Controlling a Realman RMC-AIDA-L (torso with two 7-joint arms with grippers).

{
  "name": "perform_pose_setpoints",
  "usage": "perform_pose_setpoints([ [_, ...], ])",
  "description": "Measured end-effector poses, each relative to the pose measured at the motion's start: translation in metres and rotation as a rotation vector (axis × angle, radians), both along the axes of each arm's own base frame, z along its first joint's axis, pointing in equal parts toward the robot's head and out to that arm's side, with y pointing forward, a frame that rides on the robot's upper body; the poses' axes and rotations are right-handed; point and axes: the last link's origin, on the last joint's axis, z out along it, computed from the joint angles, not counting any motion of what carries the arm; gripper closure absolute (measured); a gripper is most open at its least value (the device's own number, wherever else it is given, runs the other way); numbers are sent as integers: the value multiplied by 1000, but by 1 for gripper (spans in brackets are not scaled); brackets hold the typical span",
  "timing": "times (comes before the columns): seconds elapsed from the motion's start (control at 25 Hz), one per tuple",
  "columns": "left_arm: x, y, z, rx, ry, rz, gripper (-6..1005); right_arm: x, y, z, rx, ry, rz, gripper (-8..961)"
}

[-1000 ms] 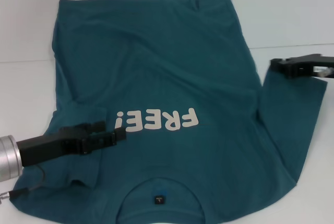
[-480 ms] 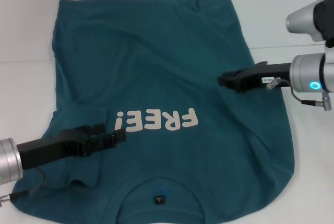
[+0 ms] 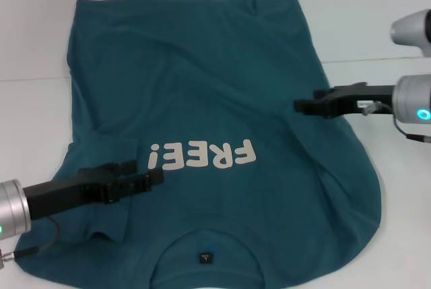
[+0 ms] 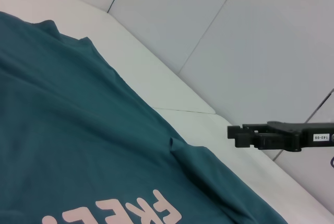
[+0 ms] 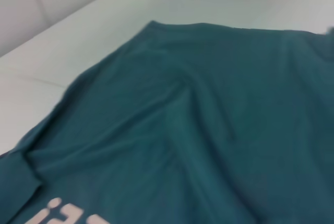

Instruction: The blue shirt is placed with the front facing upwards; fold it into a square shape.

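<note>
The blue shirt (image 3: 215, 80) lies front up on the white table, its off-white "FREE!" lettering (image 3: 202, 155) near the middle and its neck label (image 3: 205, 257) at the near edge. Both sleeves lie folded inward onto the body. My left gripper (image 3: 156, 176) hovers low over the folded left sleeve beside the lettering, open and holding nothing. Over the shirt's right side, just above the cloth, my right gripper (image 3: 301, 106) is open and empty. The left wrist view shows it too, the right gripper (image 4: 232, 134) above the shirt (image 4: 78, 145). In the right wrist view there is shirt and white table.
White table (image 3: 377, 19) surrounds the shirt, with a seam line running across it behind the right arm. The shirt's hem reaches toward the far edge. Wrinkles cross the cloth's left and right parts.
My right gripper carried the right sleeve inward over the shirt, let it go, and drew back a little to the right. The sleeve now lies folded in. The left arm barely moved.
</note>
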Motion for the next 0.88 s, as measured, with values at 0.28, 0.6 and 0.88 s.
perform_pose_setpoints([
  [0.28,1,0,0,-1,0,-2,111,35,-14,18,57,76,-168,220],
  [0.6,1,0,-1,-10,11,-9,112,63,-41,19,40,178,-313,220],
  [0.88,2,0,-2,-19,19,-21,112,82,-62,23,42,238,-378,223],
])
